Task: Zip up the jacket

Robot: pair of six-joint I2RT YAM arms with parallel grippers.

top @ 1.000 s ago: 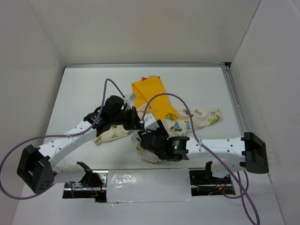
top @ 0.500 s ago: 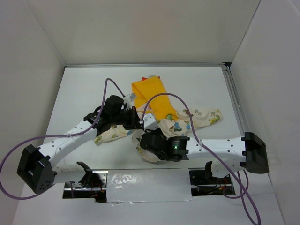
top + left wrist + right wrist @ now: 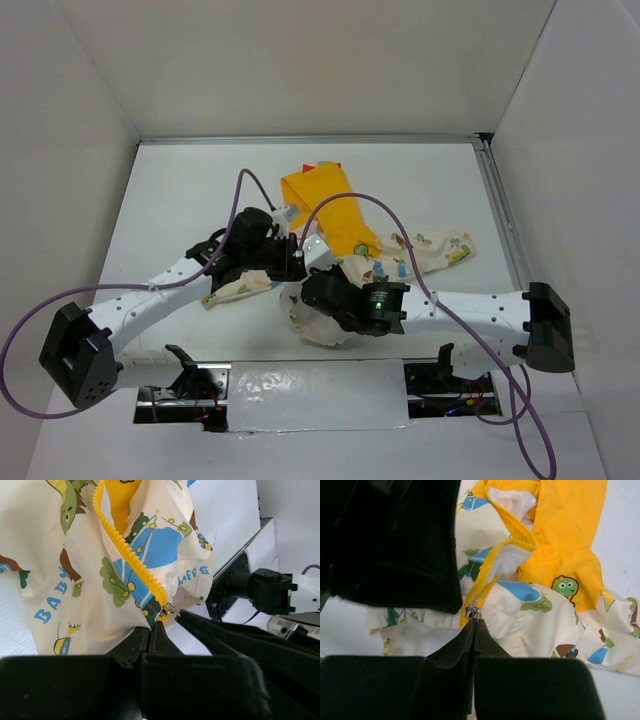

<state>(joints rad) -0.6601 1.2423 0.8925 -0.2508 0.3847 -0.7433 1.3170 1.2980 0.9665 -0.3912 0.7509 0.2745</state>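
- Here we are mid-table: the small cream fabric child's jacket [image 3: 432, 250] with cartoon prints lies crumpled on the white table [image 3: 180, 190], yellow-orange hood [image 3: 320, 195] toward the far wall, and both arms are crowded over its near hem.
- The left gripper [image 3: 156, 630] has its black fingers pinched tight on the jacket's bottom edge, right beneath the foot of the yellow plastic zipper teeth [image 3: 131, 560].
- The right gripper [image 3: 474, 625] is squeezed fully together too, its tips meeting on the small metal zipper pull [image 3: 471, 611], and it looks to us like a real pinch.
- So we judge the zip is barely started; above the pull the two fronts gape open and show orange lining.
- To do this well, we'd hold the left anchor firm and pull down and away, so the track goes taut and straight.
- Then we'd draw the right gripper along the line of the teeth toward the hood, not upward off the cloth.
- Watch that bunched fabric beside the track: a fold caught in the slider jams it.
- The grip on the pull is thin, so go slowly or it slips.
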